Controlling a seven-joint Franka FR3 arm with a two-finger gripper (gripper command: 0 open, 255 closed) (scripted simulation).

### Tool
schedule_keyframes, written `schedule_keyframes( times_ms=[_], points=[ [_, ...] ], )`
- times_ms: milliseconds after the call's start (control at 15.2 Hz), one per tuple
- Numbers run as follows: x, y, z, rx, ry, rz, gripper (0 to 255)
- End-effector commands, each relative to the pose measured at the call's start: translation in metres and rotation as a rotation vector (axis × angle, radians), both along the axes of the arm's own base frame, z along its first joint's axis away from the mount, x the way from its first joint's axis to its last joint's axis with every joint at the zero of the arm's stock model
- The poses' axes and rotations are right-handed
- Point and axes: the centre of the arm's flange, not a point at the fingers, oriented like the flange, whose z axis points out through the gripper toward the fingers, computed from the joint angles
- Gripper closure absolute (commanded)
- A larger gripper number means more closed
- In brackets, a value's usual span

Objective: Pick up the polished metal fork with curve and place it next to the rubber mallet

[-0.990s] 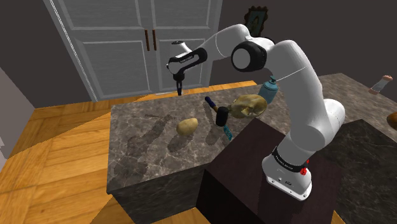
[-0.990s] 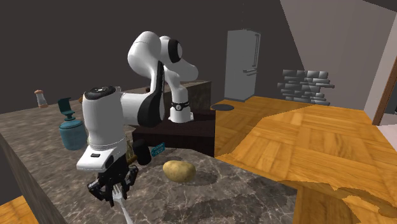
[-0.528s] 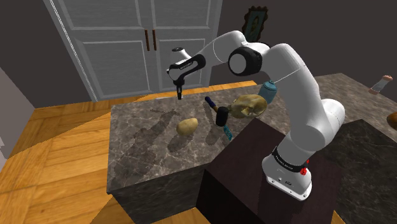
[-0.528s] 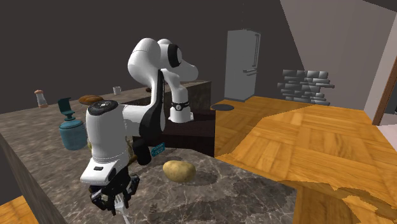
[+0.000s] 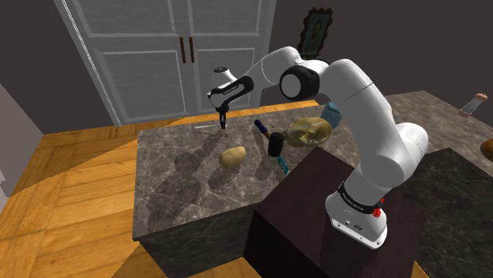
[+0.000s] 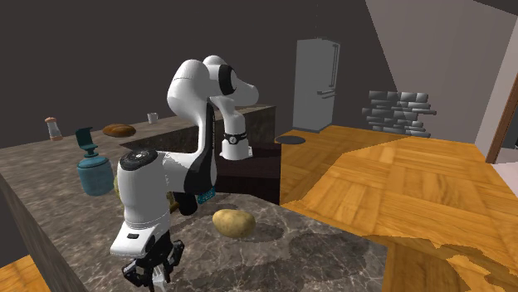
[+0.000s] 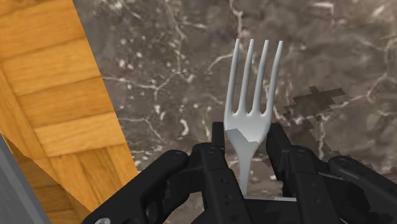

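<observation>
Mostly hidden, fork [image 7: 252, 108] handle clasped in jaws, tines seemingly above countertop [image 7: 159, 76]

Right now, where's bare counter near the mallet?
For the fork: the strip between potato and mallet, or the wide counter stretch past the potato, toward the shoulder view's left. Crowded on the mallet's other side: tan lump, blue bottle.

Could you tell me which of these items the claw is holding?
The fork, clasped in the claw; the potato and mallet lie on the counter.
</observation>
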Motion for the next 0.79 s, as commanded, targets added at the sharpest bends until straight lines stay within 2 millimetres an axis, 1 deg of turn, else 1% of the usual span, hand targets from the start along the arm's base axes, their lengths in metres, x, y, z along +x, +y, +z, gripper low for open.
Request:
schedule_keyframes(
  times_ms=[0,528,594,726],
  points=[
    [0.0009,0.0,-0.0121,0.0,0.0,0.0,255],
    [0.0009,0.0,-0.0121,0.0,0.0,0.0,255],
    [0.0009,0.0,-0.0121,0.0,0.0,0.0,0],
    [0.0009,0.0,-0.0121,0.0,0.0,0.0,0]
  ],
)
